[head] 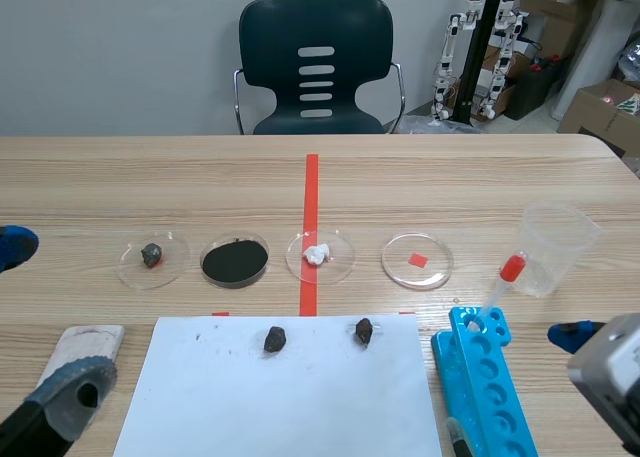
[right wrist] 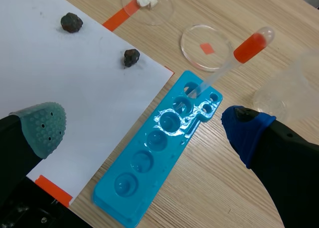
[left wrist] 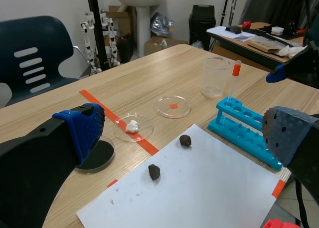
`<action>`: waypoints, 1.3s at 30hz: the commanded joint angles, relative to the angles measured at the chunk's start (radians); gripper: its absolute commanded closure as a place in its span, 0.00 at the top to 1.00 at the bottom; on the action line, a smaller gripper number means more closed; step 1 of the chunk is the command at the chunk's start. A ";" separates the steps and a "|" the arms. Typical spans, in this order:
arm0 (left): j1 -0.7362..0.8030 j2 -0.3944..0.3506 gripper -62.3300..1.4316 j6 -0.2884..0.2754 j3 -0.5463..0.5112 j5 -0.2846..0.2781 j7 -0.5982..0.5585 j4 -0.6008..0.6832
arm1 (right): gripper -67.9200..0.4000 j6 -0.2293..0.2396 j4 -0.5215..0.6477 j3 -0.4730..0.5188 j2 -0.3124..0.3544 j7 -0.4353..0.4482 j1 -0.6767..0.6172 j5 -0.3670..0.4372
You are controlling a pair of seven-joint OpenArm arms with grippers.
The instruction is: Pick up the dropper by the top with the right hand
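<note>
Table (head: 120,177) with dropper (head: 504,283), chair (head: 315,22) beyond

Clear plastic beaker (head: 556,245) stands just behind the red-bulbed clear dropper (head: 511,268), crowding its far side; blue plastic tube rack (head: 490,382) holds its stem. Bare wooden table (head: 535,315) lies open beside the rack.

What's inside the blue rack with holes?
The dropper stands tilted in an end hole of the blue rack, red bulb up. Other holes look empty. Its tip is hidden inside.
</note>
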 commanded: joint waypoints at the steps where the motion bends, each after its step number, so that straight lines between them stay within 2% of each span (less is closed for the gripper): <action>1: 0.000 0.003 1.00 -0.002 -0.008 -0.013 -0.011 0.016 | 1.00 -0.004 0.048 0.012 0.005 0.045 -0.024 0.006; 6: 0.000 0.003 1.00 -0.002 -0.008 -0.013 -0.011 0.016 | 1.00 -0.052 0.138 0.069 0.005 0.145 -0.094 0.007; 11: 0.000 0.003 1.00 -0.002 -0.008 -0.013 -0.011 0.016 | 1.00 -0.051 0.187 0.105 0.005 0.179 -0.127 0.011; 18: 0.000 0.003 1.00 -0.002 -0.008 -0.013 -0.011 0.016 | 1.00 -0.051 0.187 0.104 0.005 0.223 -0.126 0.011; 31: 0.000 0.003 1.00 -0.002 -0.008 -0.013 -0.011 0.016 | 1.00 -0.040 0.179 0.104 0.005 0.223 -0.122 0.010; 36: 0.000 0.003 1.00 -0.002 -0.008 -0.013 -0.010 0.016 | 1.00 -0.040 0.119 0.104 0.005 0.230 -0.101 0.010; 39: 0.000 0.003 1.00 -0.002 -0.008 -0.013 -0.010 0.016 | 1.00 -0.048 0.055 0.104 0.005 0.266 -0.084 0.010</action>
